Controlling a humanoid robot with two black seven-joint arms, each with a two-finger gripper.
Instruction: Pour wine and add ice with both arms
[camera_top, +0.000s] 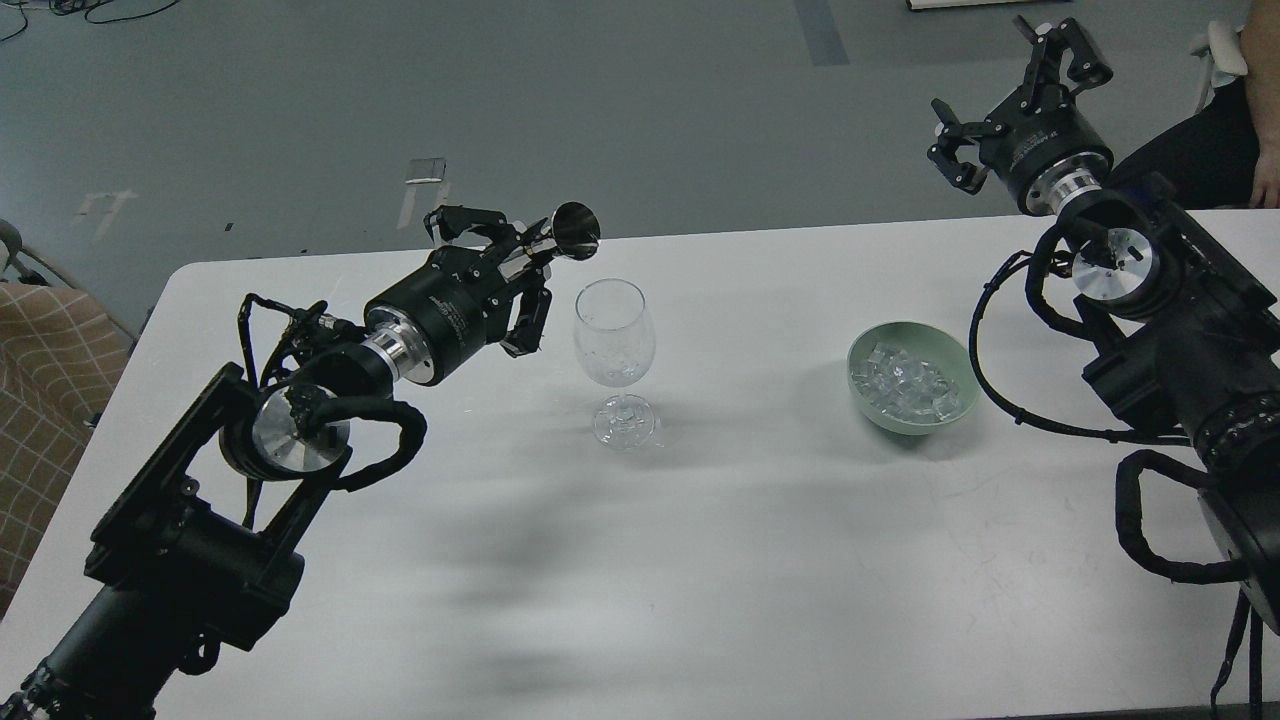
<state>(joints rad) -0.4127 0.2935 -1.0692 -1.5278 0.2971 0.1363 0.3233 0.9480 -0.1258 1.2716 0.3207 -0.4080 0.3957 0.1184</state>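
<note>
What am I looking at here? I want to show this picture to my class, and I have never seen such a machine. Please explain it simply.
This is one picture, taken from a humanoid robot's own head, looking forward and down at a white table. The two black limbs are its arms. Each ends in a claw called a gripper.

The left gripper holds a small shiny metal cup, tipped on its side just above and left of a wine glass. The glass stands upright on the table. I cannot tell whether any liquid is in it.

The right gripper is open, holds nothing, and is raised beyond the table's far edge. In front of it, on the table, is a green bowl full of clear ice cubes.

The job is pouring a drink and adding ice.
</note>
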